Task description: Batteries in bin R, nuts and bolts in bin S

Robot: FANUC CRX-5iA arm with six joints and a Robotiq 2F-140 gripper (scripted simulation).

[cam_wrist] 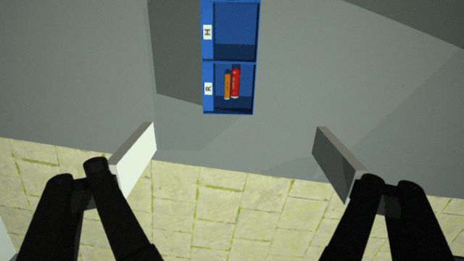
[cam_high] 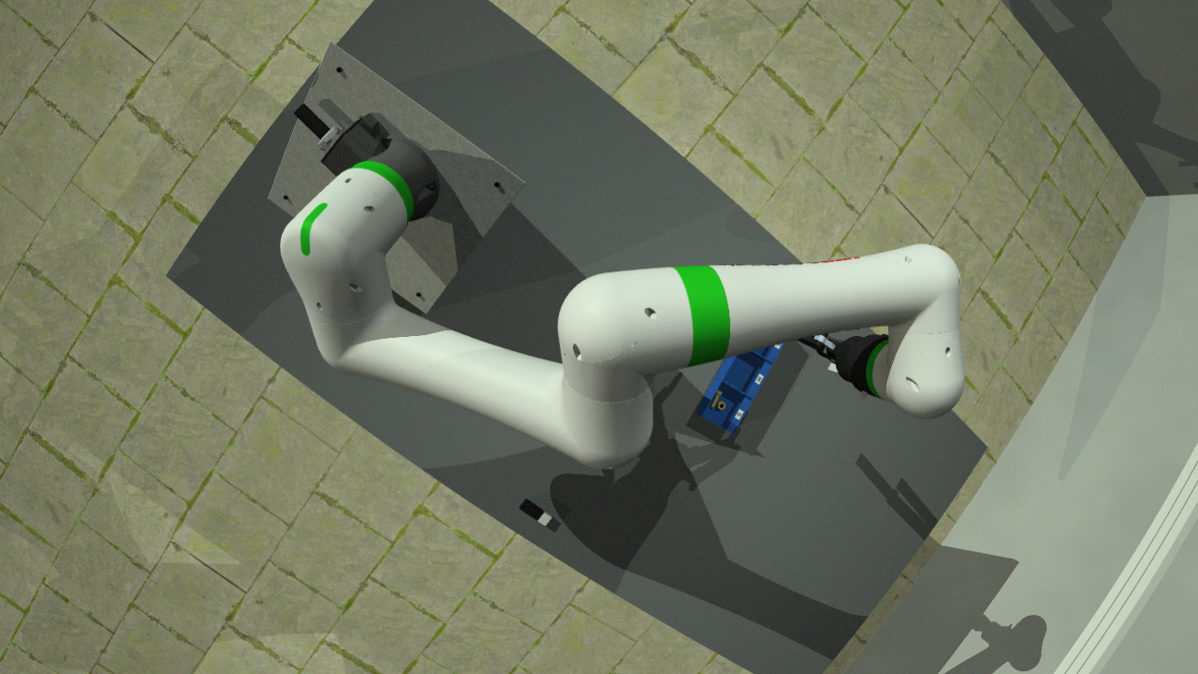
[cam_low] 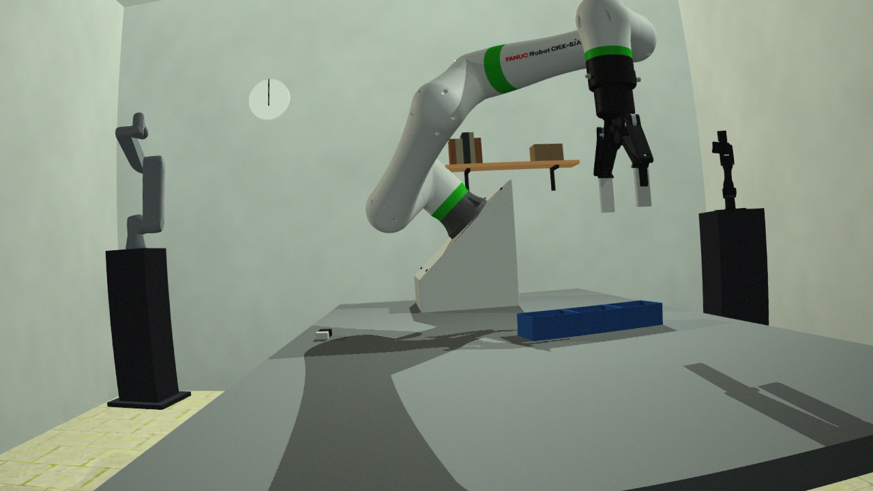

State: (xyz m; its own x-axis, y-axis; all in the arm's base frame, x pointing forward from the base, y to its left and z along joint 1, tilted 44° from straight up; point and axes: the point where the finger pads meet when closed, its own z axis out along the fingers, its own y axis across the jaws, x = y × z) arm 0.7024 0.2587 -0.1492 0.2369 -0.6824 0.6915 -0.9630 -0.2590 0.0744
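Observation:
A blue row of bins [cam_low: 588, 318] stands on the grey table; it also shows in the top view [cam_high: 738, 388], partly under my arm. In the wrist view the end bin marked R [cam_wrist: 232, 87] holds an orange battery [cam_wrist: 227, 85] and a red battery [cam_wrist: 235, 83], lying side by side. The bin marked H [cam_wrist: 233, 30] beside it looks empty. The bin marked S is out of the wrist view. My gripper [cam_low: 623, 195] hangs high above the right end of the bins, open and empty; it also shows in the wrist view [cam_wrist: 233, 145]. A small black-and-white battery-like object [cam_high: 539, 513] [cam_low: 323, 333] lies near the table's left edge.
The arm's slanted grey mount [cam_low: 470, 256] stands at the back of the table. A black pedestal [cam_low: 733, 262] stands right of the table and another [cam_low: 141, 323] on the floor at the left. The table's edge lies just below my fingers in the wrist view.

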